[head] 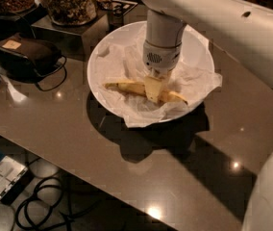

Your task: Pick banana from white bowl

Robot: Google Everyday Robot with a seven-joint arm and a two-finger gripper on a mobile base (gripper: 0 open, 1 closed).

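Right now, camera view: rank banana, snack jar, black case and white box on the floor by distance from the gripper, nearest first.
The gripper sits low over the middle of the white bowl.
1. Banana: right under it, in the bowl.
2. Snack jar, behind-left, and black case, left: too close to call.
3. White box: on the floor, lower left, farthest.

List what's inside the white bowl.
The white bowl is lined with crinkled white paper, and the banana lies on it. The hand sits over the banana's middle and hides that part. The paper covers the bowl's bottom.
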